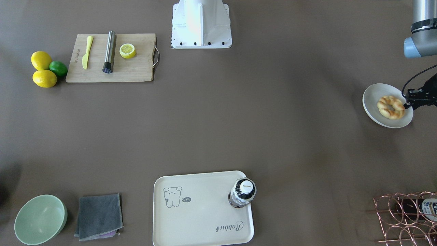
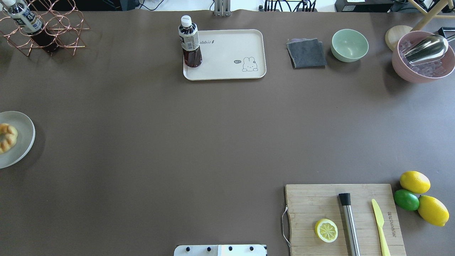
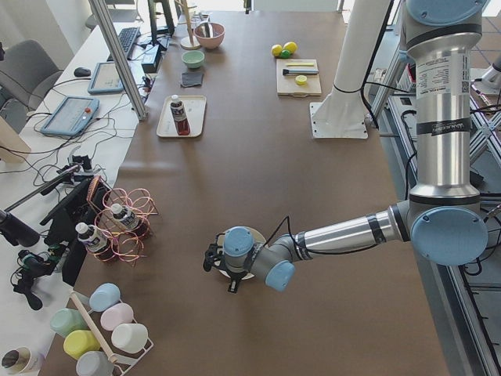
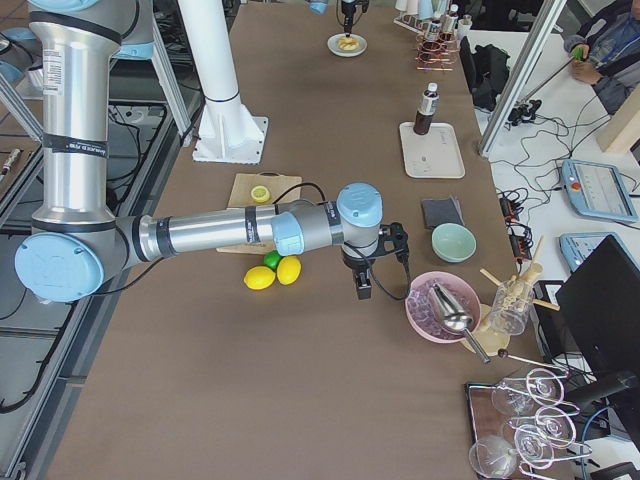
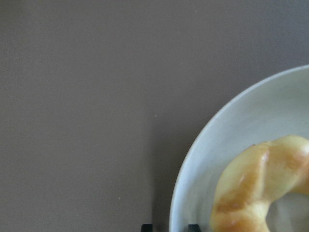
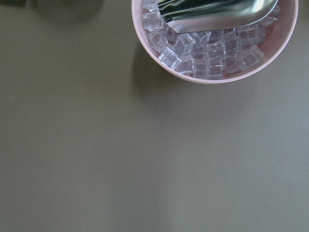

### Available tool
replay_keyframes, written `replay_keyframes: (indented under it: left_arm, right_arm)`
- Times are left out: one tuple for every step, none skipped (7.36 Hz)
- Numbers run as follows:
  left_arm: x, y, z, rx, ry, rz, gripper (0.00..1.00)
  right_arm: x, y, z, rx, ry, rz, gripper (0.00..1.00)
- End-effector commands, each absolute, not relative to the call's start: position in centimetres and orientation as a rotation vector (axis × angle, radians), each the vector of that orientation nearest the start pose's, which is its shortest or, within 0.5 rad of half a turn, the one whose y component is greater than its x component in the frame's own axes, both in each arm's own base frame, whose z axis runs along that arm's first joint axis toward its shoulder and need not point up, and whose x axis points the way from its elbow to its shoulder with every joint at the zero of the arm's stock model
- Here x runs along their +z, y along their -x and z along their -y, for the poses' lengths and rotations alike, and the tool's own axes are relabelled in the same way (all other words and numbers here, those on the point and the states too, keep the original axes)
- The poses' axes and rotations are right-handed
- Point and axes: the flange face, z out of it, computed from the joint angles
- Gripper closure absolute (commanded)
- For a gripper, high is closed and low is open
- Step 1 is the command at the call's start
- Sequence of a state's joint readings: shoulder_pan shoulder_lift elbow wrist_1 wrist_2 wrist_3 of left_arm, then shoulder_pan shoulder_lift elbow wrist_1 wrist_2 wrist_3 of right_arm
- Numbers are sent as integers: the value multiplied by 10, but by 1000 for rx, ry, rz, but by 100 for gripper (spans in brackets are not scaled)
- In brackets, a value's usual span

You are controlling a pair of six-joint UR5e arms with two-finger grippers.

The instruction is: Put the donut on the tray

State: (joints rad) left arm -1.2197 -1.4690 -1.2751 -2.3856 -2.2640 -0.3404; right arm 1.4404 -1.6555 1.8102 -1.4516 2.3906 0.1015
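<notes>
The donut, a golden twisted ring, lies on a round off-white plate well in from the table's edges on my left side; it also shows in the overhead view and the left wrist view. My left gripper hovers beside the donut over the plate's rim, its fingers apart and empty. The cream rabbit tray lies at the far middle of the table, with a dark drink bottle standing on one corner. My right gripper hangs over bare table near the pink bowl; it is wide open.
A pink bowl of ice cubes holds a metal scoop. A green bowl and grey cloth sit by the tray. A cutting board bears a lemon half, knife and steel tube. A copper wire rack holds a bottle.
</notes>
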Motion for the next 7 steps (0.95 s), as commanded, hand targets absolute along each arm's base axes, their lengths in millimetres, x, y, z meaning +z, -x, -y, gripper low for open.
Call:
replay_keyframes:
  left_arm:
    - [749, -91, 447, 142, -161, -799, 100]
    - [726, -95, 454, 108, -167, -836, 100]
    - [704, -101, 454, 107, -130, -932, 100]
    - [684, -106, 461, 78, -102, -1004, 100]
    - [637, -113, 473, 8, -87, -1070, 100]
    - [584, -121, 482, -57, -71, -1137, 100]
    - [534, -141, 487, -95, -48, -1184, 100]
  right_arm:
    - [560, 1, 469, -123, -180, 848, 0]
    - [560, 1, 468, -121, -186, 850, 0]
    - [560, 1, 468, -122, -187, 849, 0]
    - [559, 1, 468, -122, -189, 851, 0]
    - [555, 1, 468, -120, -195, 851, 0]
    - [550, 3, 471, -116, -195, 855, 0]
    - [543, 16, 471, -108, -180, 863, 0]
